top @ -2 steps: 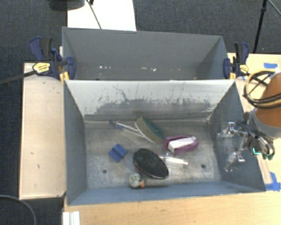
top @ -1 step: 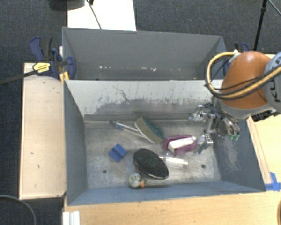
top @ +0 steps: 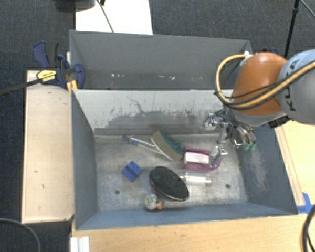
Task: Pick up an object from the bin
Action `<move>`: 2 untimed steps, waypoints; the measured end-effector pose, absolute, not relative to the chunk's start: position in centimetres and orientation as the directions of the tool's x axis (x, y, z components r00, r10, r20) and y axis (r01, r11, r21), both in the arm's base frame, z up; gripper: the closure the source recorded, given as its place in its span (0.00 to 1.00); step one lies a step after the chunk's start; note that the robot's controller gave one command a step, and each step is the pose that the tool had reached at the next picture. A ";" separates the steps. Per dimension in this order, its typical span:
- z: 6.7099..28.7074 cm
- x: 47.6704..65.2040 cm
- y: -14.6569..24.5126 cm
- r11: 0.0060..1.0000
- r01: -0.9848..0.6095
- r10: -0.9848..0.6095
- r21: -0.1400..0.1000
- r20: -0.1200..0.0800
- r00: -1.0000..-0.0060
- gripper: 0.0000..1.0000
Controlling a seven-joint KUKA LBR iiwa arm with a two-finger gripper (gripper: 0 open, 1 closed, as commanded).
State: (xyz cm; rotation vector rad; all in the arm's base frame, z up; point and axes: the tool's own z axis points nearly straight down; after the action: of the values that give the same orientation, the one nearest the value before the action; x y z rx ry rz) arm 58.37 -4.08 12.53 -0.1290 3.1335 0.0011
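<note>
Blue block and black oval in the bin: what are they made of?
Blue block: matte, no glints, likely foam or plastic; can't tell which. Black oval: dull, finely speckled top, probably rubber or textured plastic.

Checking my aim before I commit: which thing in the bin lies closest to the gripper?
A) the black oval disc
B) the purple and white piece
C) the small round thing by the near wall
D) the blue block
B: the gripper stands right at the right end of the purple and white piece, while the black oval disc and the blue block lie further left.
</note>
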 end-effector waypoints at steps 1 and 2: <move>11.9 58.8 -3.5 0.986 -0.167 -0.167 -0.001 -0.007 -0.986 0.00; 7.5 56.6 -1.3 0.976 -0.220 -0.220 -0.001 0.011 -0.975 0.00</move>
State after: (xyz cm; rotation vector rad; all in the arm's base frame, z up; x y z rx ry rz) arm 56.55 -1.26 7.49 -0.3487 3.1331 -0.0027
